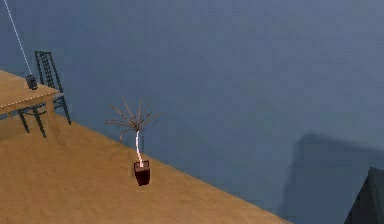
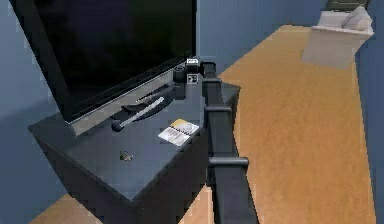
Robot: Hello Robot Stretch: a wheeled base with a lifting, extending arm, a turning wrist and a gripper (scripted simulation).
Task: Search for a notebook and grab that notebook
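Nearest your side camera, the dark square arm bar rises from the bottom edge just right of the middle and runs up across the right end of a dark grey block-shaped surface.

At the arm side view's left, a large flat black television screen stands on that surface, close to the blue wall. In front of the screen lies a small dark lump, too small to identify. Further right, a long dark grey bar-shaped object lies at the foot of the screen. Right of that, a flat white-and-yellow rectangular item, notebook-like in shape, lies on the surface just beside the arm bar.

At the arm's far end the dark end effector sits by the screen's lower right corner. With the surface behind it, you cannot tell how its fingers stand or whether it has hold of anything.

Right of the arm runs light wooden floor. At the top right stands a pale boxy piece of furniture.

In the forward view, from the left, a light wooden surface carries a small dark cup-like object. A dark slatted chair stands just behind it. Near the middle, a thin-leaved plant in a dark red pot stands on the floor by the wall. A dark angular shape, unidentified, cuts the lower right corner.
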